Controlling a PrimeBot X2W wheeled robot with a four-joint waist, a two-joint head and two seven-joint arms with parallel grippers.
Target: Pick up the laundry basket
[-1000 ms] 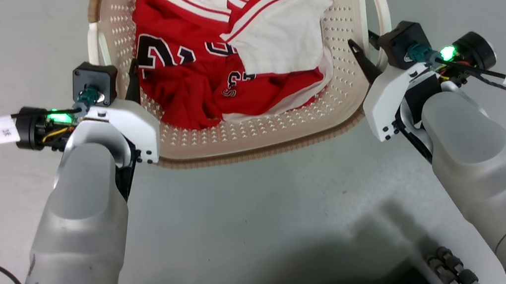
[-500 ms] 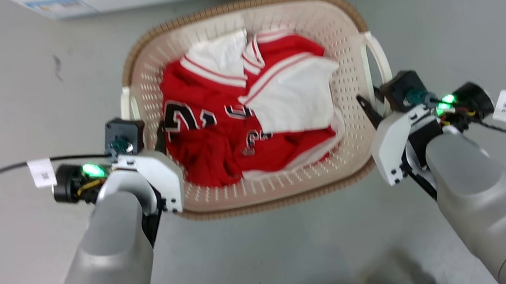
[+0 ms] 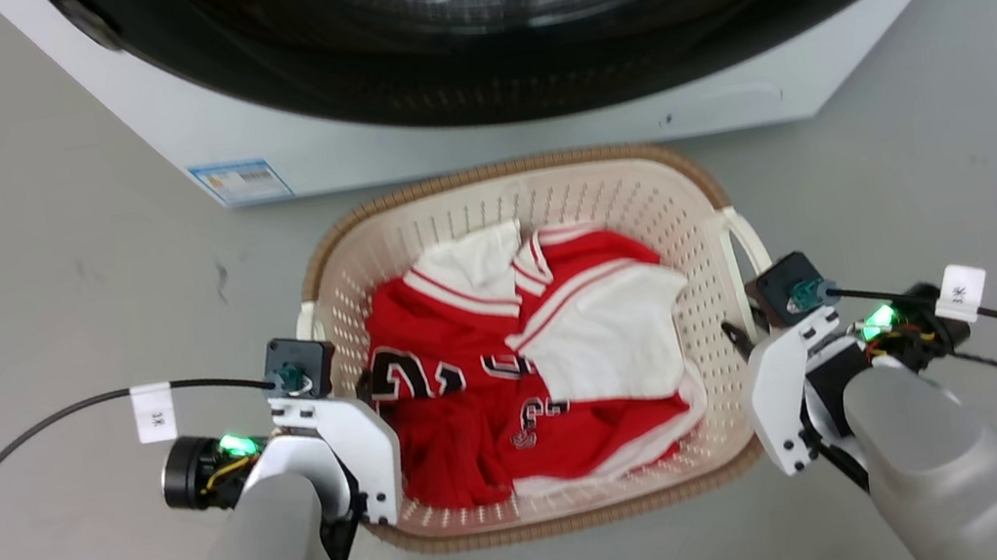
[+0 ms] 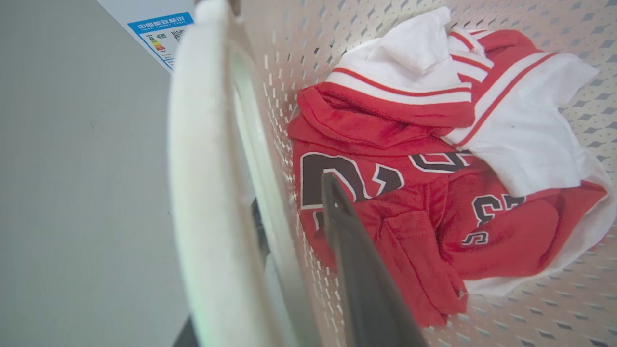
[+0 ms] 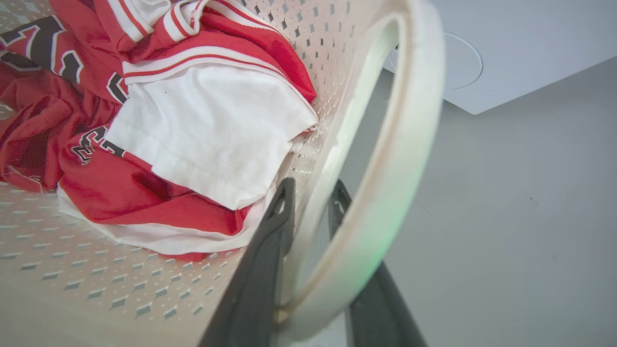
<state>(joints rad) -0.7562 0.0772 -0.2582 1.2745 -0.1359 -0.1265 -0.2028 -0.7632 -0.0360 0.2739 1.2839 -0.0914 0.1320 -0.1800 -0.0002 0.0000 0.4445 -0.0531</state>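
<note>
Left end effector (image 4: 291, 193) and right end effector (image 5: 313, 188), both clamped.

A cream-white perforated plastic laundry basket (image 3: 546, 199), rounded-rectangular with a brown woven-look rim (image 3: 502, 168), stands upright and level, open side up, just before the white washing machine (image 3: 478, 140) on or over the grey floor (image 3: 16, 293); which of the two cannot be told; a white loop handle juts from each side, left (image 3: 305, 321) and right (image 3: 746, 233); crumpled red-and-white garments (image 3: 476, 392) with black numerals cover most of its bottom; the wrist views show its dotted wall (image 4: 289, 48) (image 5: 96, 289) and handles (image 4: 202, 193) (image 5: 409, 144) close up.
</note>
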